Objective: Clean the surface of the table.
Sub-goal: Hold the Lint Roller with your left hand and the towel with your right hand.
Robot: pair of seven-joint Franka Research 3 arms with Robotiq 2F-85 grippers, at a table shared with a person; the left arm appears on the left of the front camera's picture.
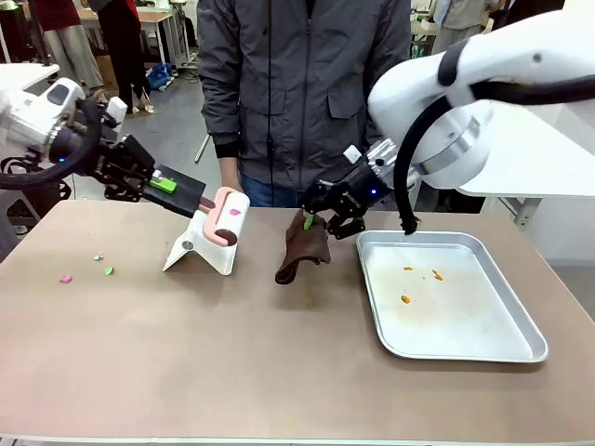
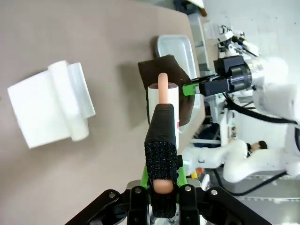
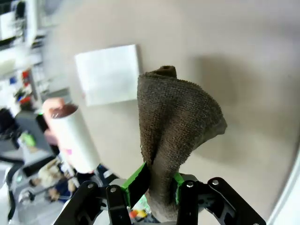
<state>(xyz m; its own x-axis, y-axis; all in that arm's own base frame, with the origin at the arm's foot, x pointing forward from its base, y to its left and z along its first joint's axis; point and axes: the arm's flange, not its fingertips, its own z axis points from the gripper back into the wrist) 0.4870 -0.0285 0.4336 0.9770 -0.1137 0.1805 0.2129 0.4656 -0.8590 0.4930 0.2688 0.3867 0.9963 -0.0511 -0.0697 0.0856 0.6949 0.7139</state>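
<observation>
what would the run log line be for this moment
left gripper: shut on lint roller | right gripper: shut on brown cloth | table: coloured scraps at left | tray: orange crumbs

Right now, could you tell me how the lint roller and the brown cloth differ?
The lint roller is rigid, white with a pink handle; the brown cloth is limp and drooping. The left gripper holds the lint roller by its handle; the right gripper lets the brown cloth hang down beside the metal tray. Both are clamped in shut jaws above the table.
</observation>
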